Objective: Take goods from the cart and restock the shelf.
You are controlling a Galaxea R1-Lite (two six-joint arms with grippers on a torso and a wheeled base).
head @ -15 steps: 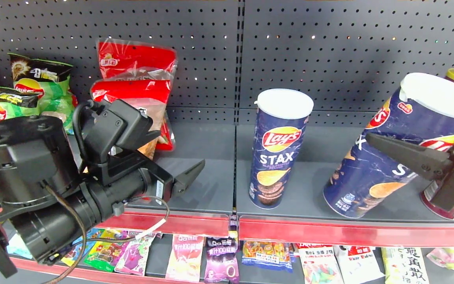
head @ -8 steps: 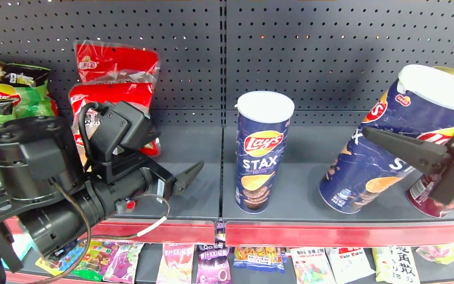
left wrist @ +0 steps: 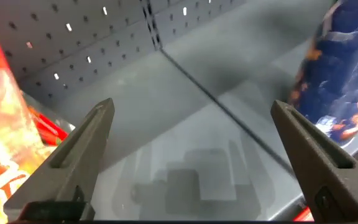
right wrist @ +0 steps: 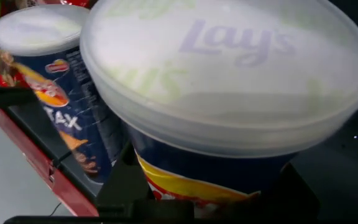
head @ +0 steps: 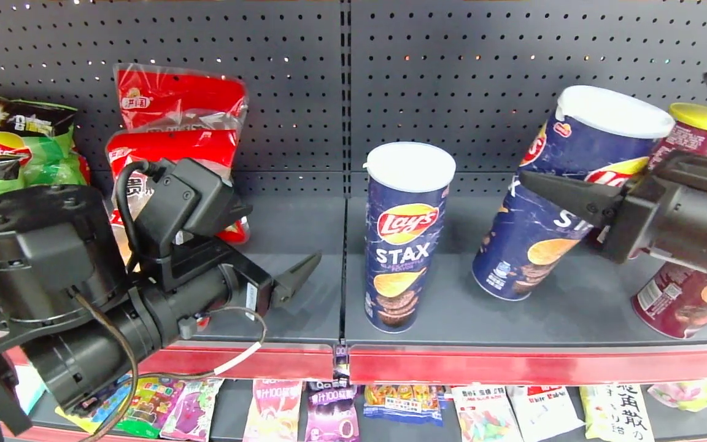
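Grey shelf here: right gripper is clamped on a tilted blue chip can, left gripper is just spread wide.

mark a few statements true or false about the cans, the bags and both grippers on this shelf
1. The right gripper holds the tilted blue can. True.
2. The left gripper is shut on a red bag. False: it is open and empty, above the shelf; the red bags stand at the back.
3. The upright blue can has a white lid. True.
4. The maroon can has a white lid. False: its lid is yellow.
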